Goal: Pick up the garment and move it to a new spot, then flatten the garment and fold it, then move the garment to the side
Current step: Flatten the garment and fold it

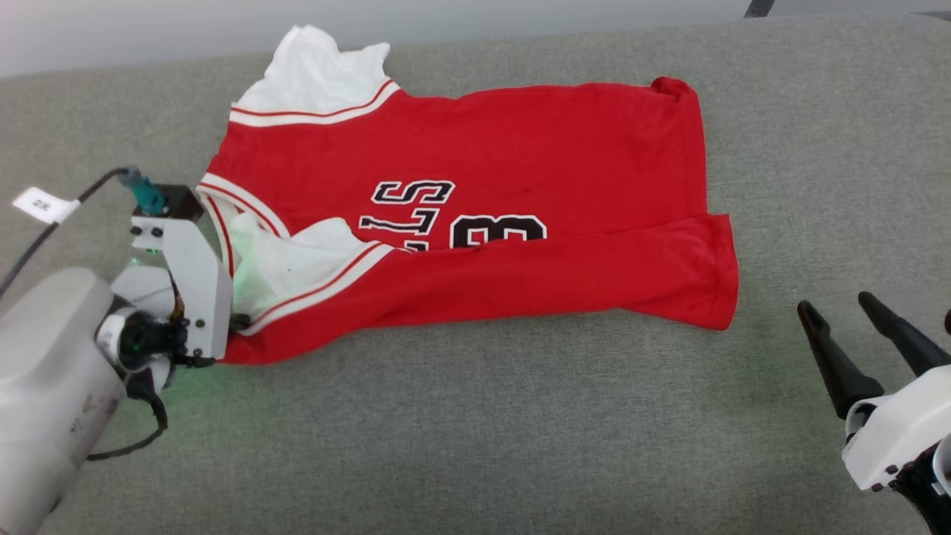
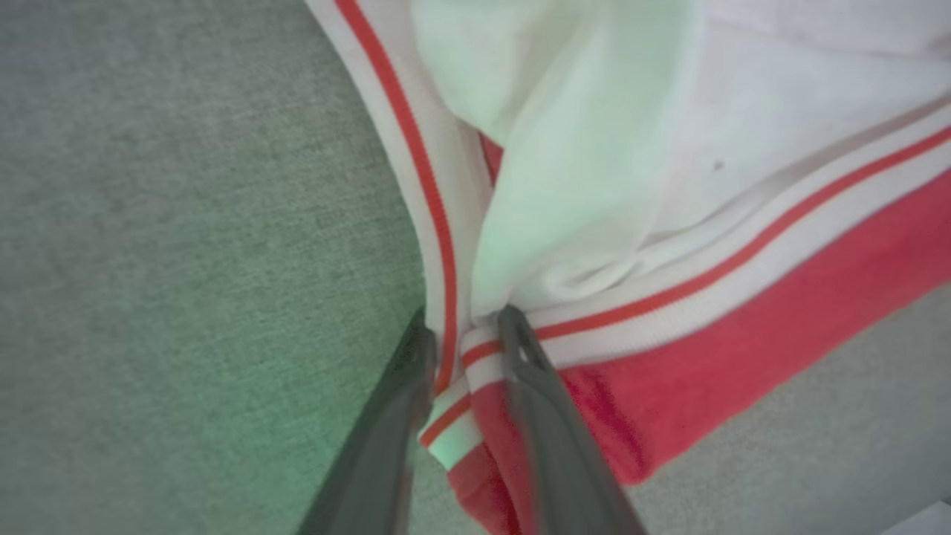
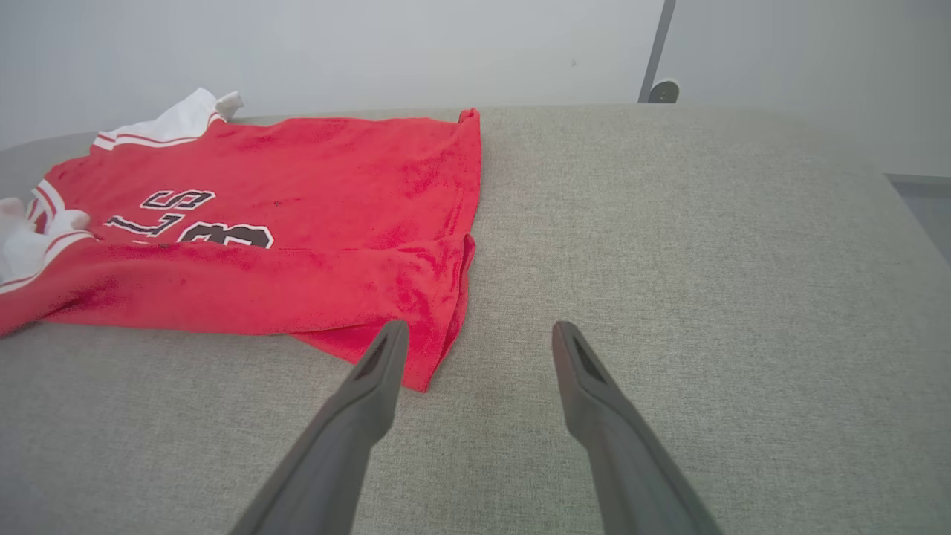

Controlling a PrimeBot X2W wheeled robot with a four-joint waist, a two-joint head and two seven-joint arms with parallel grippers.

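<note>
The garment (image 1: 520, 178), a red jersey with white sleeve panels, striped trim and black lettering, lies across the grey padded surface (image 1: 446, 446), its near long edge folded over the numbers. My left gripper (image 2: 464, 319) is at the jersey's left end, its two fingers closed on the red-and-white striped trim of the garment (image 2: 669, 349) near the folded sleeve. In the head view the left gripper (image 1: 238, 323) is mostly hidden behind its wrist mount. My right gripper (image 1: 838, 305) stands open off the jersey's right hem. That right gripper (image 3: 479, 327) holds nothing, just beside the garment (image 3: 297, 171) corner.
A cable with a white tag (image 1: 44, 204) runs from the left wrist. The grey surface (image 3: 706, 260) stretches bare to the right and in front of the jersey. Behind it stand a pale wall and a dark pole (image 3: 657, 52).
</note>
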